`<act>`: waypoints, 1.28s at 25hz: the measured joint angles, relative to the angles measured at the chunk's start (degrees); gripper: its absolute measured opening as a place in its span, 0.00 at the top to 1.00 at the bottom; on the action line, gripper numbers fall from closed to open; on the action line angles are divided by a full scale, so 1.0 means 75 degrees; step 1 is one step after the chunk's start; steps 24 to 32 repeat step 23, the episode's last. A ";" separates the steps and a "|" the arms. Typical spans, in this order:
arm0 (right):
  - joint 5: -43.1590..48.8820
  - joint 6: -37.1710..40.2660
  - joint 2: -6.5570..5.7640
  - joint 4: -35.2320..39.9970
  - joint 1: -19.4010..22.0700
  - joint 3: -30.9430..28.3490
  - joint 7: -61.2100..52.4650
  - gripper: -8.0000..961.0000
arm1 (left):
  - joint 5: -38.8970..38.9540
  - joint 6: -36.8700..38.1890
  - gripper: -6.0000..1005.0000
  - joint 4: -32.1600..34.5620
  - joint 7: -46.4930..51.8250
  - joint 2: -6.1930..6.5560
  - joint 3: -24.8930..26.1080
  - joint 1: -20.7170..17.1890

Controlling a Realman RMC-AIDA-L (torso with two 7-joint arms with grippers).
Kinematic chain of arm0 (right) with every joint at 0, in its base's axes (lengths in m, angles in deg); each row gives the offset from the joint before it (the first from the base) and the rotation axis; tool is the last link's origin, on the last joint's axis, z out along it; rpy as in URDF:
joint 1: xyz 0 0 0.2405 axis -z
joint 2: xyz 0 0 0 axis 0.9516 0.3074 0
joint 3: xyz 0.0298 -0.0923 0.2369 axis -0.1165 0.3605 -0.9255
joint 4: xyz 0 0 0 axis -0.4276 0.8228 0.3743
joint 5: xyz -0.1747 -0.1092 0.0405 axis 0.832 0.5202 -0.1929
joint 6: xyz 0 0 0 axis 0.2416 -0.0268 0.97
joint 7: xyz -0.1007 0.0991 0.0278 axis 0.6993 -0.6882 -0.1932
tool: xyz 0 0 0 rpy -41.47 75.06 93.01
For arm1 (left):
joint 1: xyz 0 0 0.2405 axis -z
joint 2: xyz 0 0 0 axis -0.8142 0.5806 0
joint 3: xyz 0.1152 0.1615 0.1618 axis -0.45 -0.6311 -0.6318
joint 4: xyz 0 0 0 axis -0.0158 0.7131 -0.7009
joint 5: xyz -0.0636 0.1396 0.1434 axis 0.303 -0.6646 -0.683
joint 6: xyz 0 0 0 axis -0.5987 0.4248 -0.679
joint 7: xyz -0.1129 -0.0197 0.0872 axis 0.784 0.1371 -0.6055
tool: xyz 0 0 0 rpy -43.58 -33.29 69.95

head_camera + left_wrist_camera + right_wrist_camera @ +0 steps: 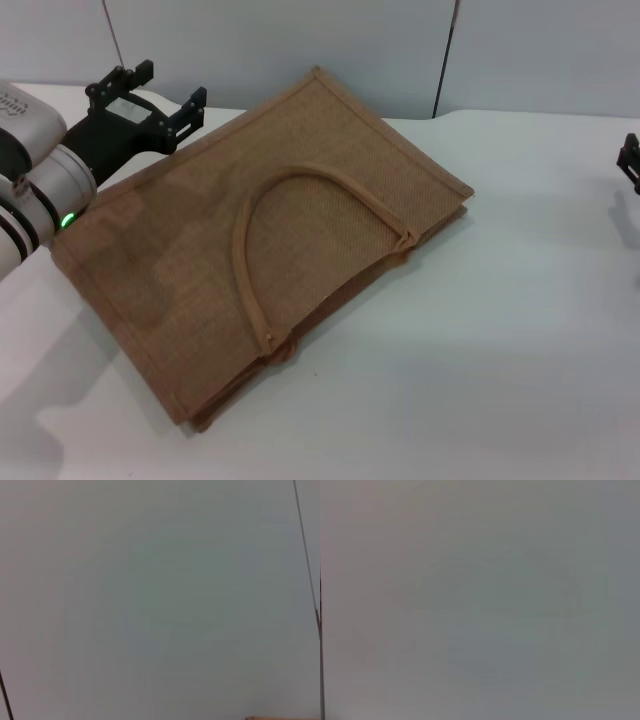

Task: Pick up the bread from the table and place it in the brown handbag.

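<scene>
- My left gripper hovers at the far left of the head view, above the bag's far left corner, its two black fingers spread apart with nothing between them.
- My right gripper shows only as a dark sliver at the right edge, well apart from the bag; I cannot tell whether it is open or closed.
- The bag lies flat on the white table, turned at a diagonal. Its long edges run from near left to far right, and one looped handle rests on its upper face.
- The bread is not in sight in any view. It may be outside the frame, behind an arm, or already inside the bag; I cannot say which.
- Both wrist views show only pale blank surface, apart from a thin tan strip at the edge of the left one, likely the bag's rim.
- Judgement: the coming move depends on where the loaf lies from each hand, and that cannot be settled yet. The left arm is clearly nearer the bag. I cannot make out whether the mouth is open.
</scene>
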 joint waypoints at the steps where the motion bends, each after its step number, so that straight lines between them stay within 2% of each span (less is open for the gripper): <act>1: 0.0000 -0.0032 -0.0001 -0.0001 -0.0010 0.0000 -0.0001 0.11 | 0.0002 0.0000 0.24 -0.0008 -0.0001 0.0000 0.0001 0.0002; 32: -0.0058 -0.0315 -0.0035 -0.0093 -0.0182 -0.0053 -0.0015 0.11 | 0.0020 0.0000 0.25 -0.0238 0.0008 0.0001 0.0031 0.0071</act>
